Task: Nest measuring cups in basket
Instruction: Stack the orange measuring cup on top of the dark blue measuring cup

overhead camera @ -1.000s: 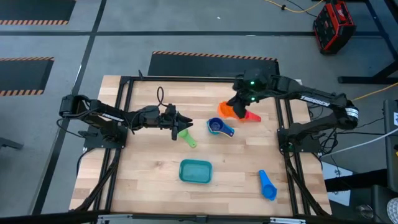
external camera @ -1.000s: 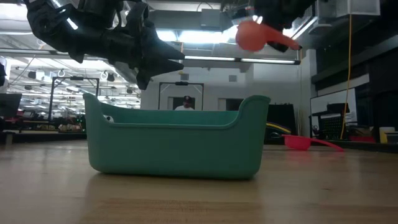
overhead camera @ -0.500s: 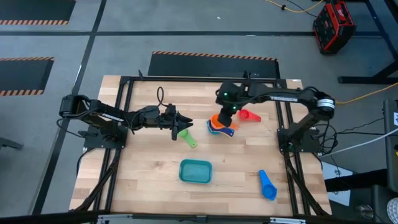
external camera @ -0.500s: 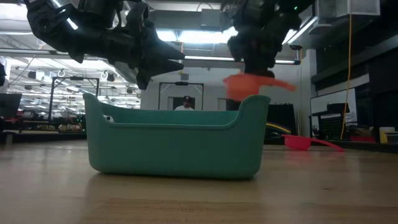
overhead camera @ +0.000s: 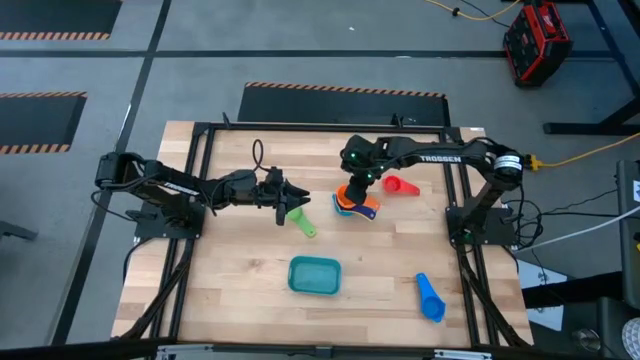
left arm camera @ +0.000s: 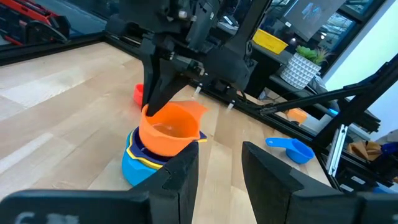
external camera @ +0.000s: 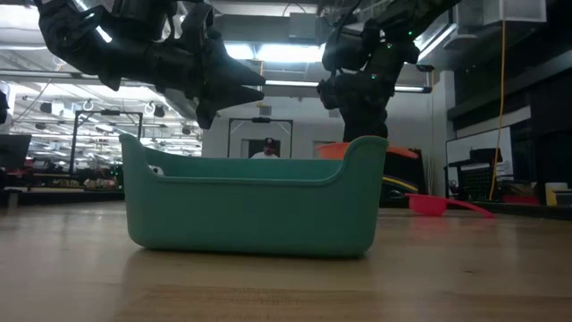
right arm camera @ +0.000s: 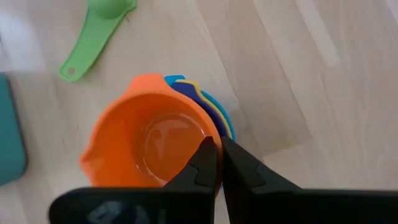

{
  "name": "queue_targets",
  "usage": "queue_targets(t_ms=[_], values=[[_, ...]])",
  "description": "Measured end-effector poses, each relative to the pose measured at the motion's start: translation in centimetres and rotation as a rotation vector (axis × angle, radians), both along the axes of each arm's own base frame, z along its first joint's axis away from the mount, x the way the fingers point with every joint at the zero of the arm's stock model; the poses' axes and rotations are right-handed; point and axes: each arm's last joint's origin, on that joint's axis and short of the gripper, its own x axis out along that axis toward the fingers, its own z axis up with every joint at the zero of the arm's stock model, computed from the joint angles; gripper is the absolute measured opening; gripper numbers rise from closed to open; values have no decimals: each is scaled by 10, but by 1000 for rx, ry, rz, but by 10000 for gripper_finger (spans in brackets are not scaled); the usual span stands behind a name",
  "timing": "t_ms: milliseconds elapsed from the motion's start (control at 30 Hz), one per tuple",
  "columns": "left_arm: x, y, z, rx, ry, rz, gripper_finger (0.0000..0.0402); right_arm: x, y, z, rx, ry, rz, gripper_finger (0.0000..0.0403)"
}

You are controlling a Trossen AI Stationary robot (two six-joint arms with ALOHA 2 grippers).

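Grey shop floor with hazard-striped mats around my wooden table (overhead camera: 240, 290), black frame rails along its edges. Both arms reach in over the far half. The teal basket (overhead camera: 314, 275) sits alone on the near half, centre, nothing visible inside it from above. My right gripper (overhead camera: 352, 187) is down over a stack of measuring cups (overhead camera: 354, 206) at mid-table, fingers pinched tight on the rim of the orange cup (right arm camera: 146, 146), which sits on top of the stack; yellow, light blue and dark blue edges show beneath it. My left gripper (overhead camera: 297, 196) hovers off the table just left of that stack, fingers (left arm camera: 267, 171) parted to a moderate gap and holding nothing. The green cup (overhead camera: 300, 219) lies on the wood right beside the left fingertips. The red cup (overhead camera: 399, 186) lies just right of the stack. The blue cup (overhead camera: 430, 297) lies well apart, near the right front corner.
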Motion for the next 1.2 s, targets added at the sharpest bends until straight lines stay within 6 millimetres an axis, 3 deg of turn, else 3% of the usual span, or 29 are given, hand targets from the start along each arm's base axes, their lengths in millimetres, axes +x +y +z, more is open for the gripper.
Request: queue_targets(t_ms=[600,1200], values=[[0,0,0,0,0,0,115,0,0,0,13,-1,-23,59],[0,0,0,0,0,0,115,-1,0,0,16,7,-22,62]])
